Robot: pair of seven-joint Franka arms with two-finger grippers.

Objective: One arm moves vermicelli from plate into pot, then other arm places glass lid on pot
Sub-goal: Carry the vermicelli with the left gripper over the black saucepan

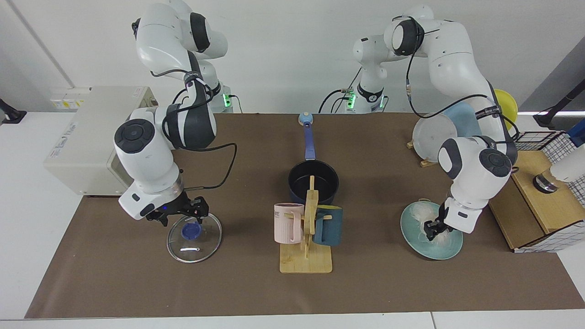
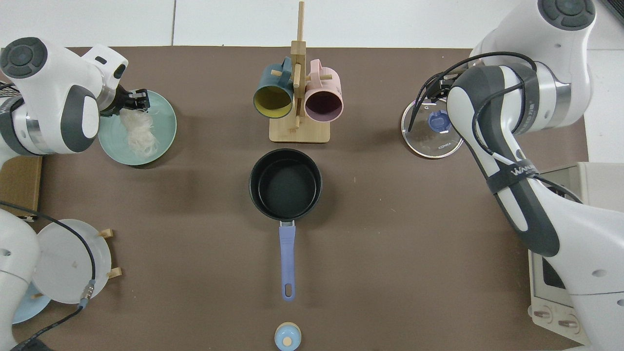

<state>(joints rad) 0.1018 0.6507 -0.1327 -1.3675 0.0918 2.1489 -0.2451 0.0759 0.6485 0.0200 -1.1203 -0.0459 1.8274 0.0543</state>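
Observation:
The vermicelli (image 1: 422,211) (image 2: 139,134) lies as a white bundle on the pale teal plate (image 1: 432,249) (image 2: 165,122) at the right of the facing view. My left gripper (image 1: 432,226) (image 2: 134,100) is down on the plate, still closing on the top of the strands. The dark navy pot (image 1: 313,183) (image 2: 285,184) stands empty mid-table, its blue handle pointing toward the arm bases. The glass lid (image 1: 194,238) (image 2: 431,130) with its blue knob lies flat at the left of the facing view. My right gripper (image 1: 183,218) hovers open just above the knob; in the top view the knob shows beside it.
A wooden mug rack (image 1: 306,256) (image 2: 298,131) with a pink and a dark teal mug stands just in front of the pot. A toaster oven (image 1: 87,137) sits behind the lid. Plates on a stand (image 1: 434,135) and a wooden box (image 1: 534,205) flank the teal plate.

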